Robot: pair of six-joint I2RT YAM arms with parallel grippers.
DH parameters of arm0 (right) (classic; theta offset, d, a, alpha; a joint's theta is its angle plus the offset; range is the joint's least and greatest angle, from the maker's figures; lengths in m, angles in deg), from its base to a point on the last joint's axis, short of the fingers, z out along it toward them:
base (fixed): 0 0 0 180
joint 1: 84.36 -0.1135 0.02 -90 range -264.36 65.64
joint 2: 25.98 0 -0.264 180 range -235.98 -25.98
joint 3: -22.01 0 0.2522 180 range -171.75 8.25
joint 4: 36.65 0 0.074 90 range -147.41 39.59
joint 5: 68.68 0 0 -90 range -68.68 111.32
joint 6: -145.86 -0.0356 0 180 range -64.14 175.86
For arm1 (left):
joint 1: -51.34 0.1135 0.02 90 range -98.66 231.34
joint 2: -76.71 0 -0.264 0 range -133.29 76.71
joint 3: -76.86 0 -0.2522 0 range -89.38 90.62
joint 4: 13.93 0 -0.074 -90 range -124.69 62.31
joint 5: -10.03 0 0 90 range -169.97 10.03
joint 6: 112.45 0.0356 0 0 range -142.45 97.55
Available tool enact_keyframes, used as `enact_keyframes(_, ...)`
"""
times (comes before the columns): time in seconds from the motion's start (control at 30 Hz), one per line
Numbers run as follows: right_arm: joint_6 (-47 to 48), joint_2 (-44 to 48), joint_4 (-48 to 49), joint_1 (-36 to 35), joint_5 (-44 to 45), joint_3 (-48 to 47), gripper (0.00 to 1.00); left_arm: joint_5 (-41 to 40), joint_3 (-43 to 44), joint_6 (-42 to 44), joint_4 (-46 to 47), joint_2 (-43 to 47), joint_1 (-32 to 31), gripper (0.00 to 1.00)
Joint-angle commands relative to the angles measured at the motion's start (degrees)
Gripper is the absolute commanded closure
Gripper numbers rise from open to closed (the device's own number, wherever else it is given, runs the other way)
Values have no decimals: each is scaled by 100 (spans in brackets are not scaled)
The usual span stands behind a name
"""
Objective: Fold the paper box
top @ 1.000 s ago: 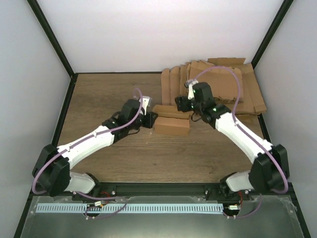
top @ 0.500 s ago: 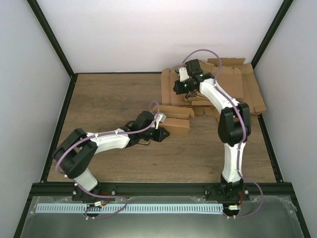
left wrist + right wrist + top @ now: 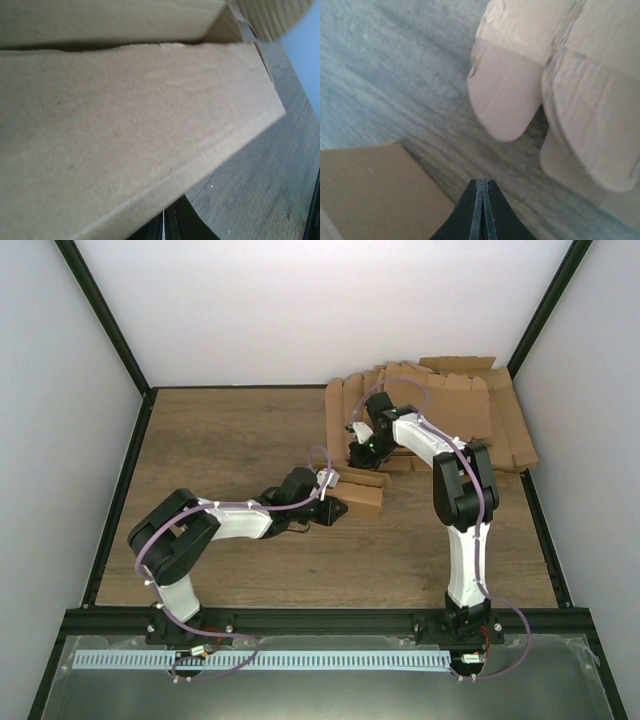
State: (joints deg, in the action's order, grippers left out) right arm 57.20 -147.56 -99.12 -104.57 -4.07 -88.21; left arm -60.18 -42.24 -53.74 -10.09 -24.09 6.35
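The paper box (image 3: 362,497) is a small oblong brown cardboard box lying in the middle of the table. My left gripper (image 3: 334,508) is low at its front left corner. In the left wrist view the box's side (image 3: 125,125) fills the frame and hangs over my shut left gripper (image 3: 169,226), with nothing seen between the jaws. My right gripper (image 3: 358,454) hovers just behind the box. In the right wrist view it (image 3: 482,184) is shut and empty above bare wood, with a corner of the box (image 3: 365,195) at lower left.
A pile of flat brown cardboard blanks (image 3: 450,410) covers the back right of the table; their rounded flaps (image 3: 590,100) lie just beyond my right gripper. Dark frame rails edge the table on the left and right.
Both grippers have closed. The right arm swung back toward the pile, then came down behind the box. The left gripper slid from the box's left end to its front left corner.
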Motion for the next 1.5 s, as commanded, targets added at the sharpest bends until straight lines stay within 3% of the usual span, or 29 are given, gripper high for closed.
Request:
enact_keyframes(0.0, 112, 553, -29, -144, -223, 265, 99, -201, 88, 107, 456, -136, -36, 96)
enact_keyframes(0.43, -104, 1141, 317, -383, -400, 1190, 99, -535, 45, -61, 695, -237, -40, 96)
enact_keyframes(0.73, -721, 1467, 1143, -325, -718, 2020, 99, -750, 55, -333, 1013, -317, -135, 96)
enact_keyframes(0.9, -882, 1675, 1433, -7, -311, 1954, 94, -805, 47, -297, 916, -192, -138, 95)
enact_keyframes(1.2, -920, 1501, 1476, 283, 323, 1152, 82, -1364, -115, -348, 300, 411, -148, 86)
enact_keyframes(1.47, -1209, 2546, 2038, 283, 1174, 1873, 72, -2122, -85, 111, -1304, 1373, 98, 69)
